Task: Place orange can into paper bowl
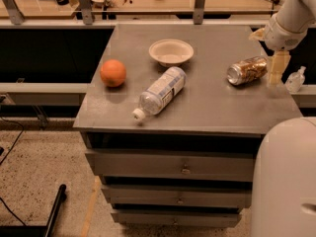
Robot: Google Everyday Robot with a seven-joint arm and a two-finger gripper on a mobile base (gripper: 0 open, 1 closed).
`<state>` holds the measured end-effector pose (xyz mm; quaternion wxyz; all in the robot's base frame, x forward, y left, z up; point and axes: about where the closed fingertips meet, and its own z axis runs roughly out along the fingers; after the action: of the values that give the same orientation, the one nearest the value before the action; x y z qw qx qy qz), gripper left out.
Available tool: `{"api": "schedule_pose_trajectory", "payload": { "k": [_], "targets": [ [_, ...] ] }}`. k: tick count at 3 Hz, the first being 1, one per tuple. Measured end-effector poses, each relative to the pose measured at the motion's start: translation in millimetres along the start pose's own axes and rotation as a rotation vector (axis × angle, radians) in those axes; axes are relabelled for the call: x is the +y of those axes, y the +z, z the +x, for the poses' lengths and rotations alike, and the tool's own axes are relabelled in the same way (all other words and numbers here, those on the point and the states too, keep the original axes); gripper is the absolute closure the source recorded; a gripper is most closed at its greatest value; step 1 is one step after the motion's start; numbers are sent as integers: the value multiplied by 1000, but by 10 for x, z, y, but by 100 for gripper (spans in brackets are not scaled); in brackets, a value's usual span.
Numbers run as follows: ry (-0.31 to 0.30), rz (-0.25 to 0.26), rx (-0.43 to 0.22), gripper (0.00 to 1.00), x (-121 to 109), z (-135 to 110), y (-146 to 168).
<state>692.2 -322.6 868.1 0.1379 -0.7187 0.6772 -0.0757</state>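
Orange [113, 73] at left, bottle [160, 90] lying mid-table [222, 110]: both off route, leave alone. Bowl [171, 52] upright, near back edge. Can [247, 70] on side at right, well apart from bowl. Gripper [275, 70] just right of can, by right table edge; open. Step: grasp across can body. Bare tabletop between can and bowl.

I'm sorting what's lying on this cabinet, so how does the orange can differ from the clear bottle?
The orange can is short and metal with a brown-gold label; the clear bottle is longer, see-through plastic with a white cap. The can lies by the right edge, beside the hand; the bottle lies mid-top, nearer the front. Both lie on their sides on the cabinet top.
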Motion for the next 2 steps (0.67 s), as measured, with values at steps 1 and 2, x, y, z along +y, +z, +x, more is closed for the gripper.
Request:
{"api": "schedule_pose_trajectory", "payload": {
  "k": [1,2],
  "targets": [
    [-42,-5,-26,0,17,-56,73],
    [-88,-15,-27,16,28,-140,110]
  ]
}}
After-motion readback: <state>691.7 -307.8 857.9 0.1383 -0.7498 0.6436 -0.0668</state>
